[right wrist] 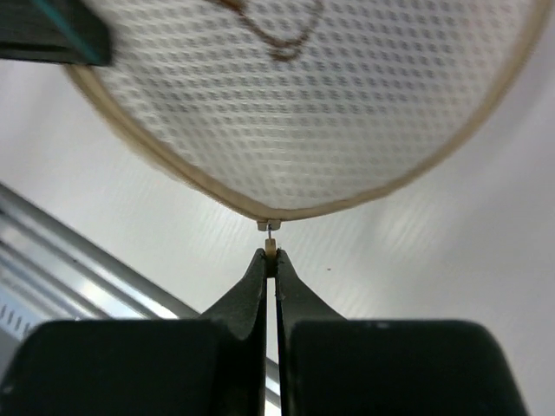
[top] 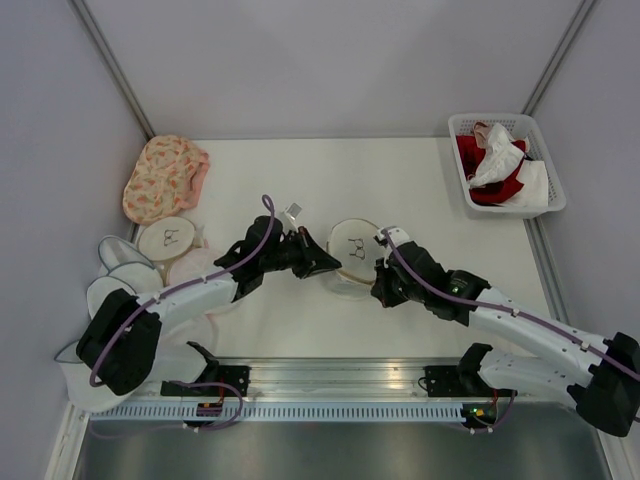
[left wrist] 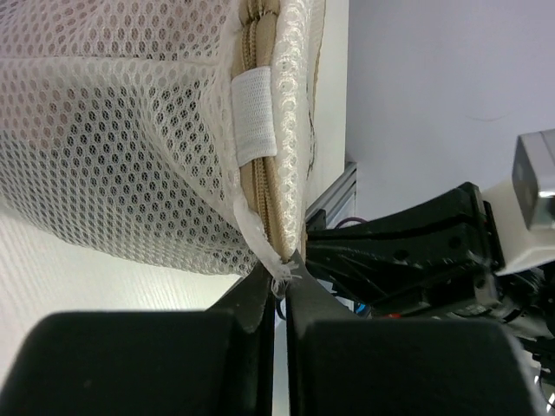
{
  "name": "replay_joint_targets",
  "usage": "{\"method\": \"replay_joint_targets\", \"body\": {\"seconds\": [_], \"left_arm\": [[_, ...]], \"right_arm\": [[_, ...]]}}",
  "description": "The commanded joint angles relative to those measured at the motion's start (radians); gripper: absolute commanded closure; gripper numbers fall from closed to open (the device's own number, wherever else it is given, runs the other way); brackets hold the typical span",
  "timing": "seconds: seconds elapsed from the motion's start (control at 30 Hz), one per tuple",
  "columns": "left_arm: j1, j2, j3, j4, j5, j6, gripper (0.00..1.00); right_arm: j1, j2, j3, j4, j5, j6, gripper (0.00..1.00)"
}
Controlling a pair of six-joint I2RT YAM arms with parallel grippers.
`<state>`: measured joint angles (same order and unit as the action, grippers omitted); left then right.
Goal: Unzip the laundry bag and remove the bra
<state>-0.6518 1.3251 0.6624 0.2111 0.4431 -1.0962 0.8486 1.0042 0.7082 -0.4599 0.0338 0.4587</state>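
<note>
— The left gripper (left wrist: pixel 279 293)?
— Clamped on a mesh tab (left wrist: pixel 257 236) at the zip end of the laundry bag (top: pixel 352 250).
— The right gripper (right wrist: pixel 270 260)?
— Pinching the zip pull (right wrist: pixel 270 248). The bag lies well left of the basket (top: pixel 497 118), nearer the arms.

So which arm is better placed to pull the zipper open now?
Right. The jaws of the right arm are shut on the zipper pull at the rim of the laundry bag. Those of the left arm only pinch a fabric end beside the zipper, so it probably suits holding the bag steady.
</note>
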Motion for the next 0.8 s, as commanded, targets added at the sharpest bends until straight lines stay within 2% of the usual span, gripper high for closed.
{"method": "replay_joint_targets", "body": {"seconds": [0.0,0.03,0.17,0.3,0.47,0.5,0.53,0.57,0.6,0.63,0.77], "left_arm": [[0.037,-0.032,0.026,-0.009,0.026,0.068,0.98],[0.038,-0.024,0.048,-0.012,0.045,0.082,0.98],[0.049,0.032,0.121,-0.073,0.155,0.171,0.98],[0.067,0.130,0.201,-0.123,0.224,0.268,0.98],[0.136,0.281,0.411,-0.243,0.269,0.455,0.98],[0.147,0.311,0.440,-0.257,0.275,0.461,0.91],[0.155,0.360,0.497,-0.265,0.284,0.463,0.77],[0.164,0.382,0.519,-0.263,0.278,0.452,0.55],[0.164,0.393,0.543,-0.272,0.252,0.437,0.14],[0.161,0.391,0.542,-0.273,0.193,0.414,0.01],[0.121,0.264,0.448,-0.259,0.036,0.323,0.00]], "right_arm": [[0.001,0.027,0.028,-0.128,0.199,0.041,1.00],[0.001,0.046,0.034,-0.138,0.300,0.054,1.00],[0.001,0.099,0.062,-0.181,0.464,0.078,0.99],[0.001,0.068,0.074,-0.149,0.476,0.058,1.00],[0.001,-0.001,0.077,-0.105,0.404,0.014,1.00],[0.001,-0.019,0.074,-0.097,0.355,0.006,1.00],[0.001,-0.027,0.071,-0.082,0.330,-0.003,1.00],[0.000,-0.032,0.070,-0.076,0.309,-0.008,0.99],[0.000,-0.036,0.068,-0.068,0.263,-0.009,1.00],[0.001,-0.038,0.063,-0.051,0.244,-0.017,1.00],[0.001,-0.032,0.059,-0.020,0.172,-0.023,1.00]]}}
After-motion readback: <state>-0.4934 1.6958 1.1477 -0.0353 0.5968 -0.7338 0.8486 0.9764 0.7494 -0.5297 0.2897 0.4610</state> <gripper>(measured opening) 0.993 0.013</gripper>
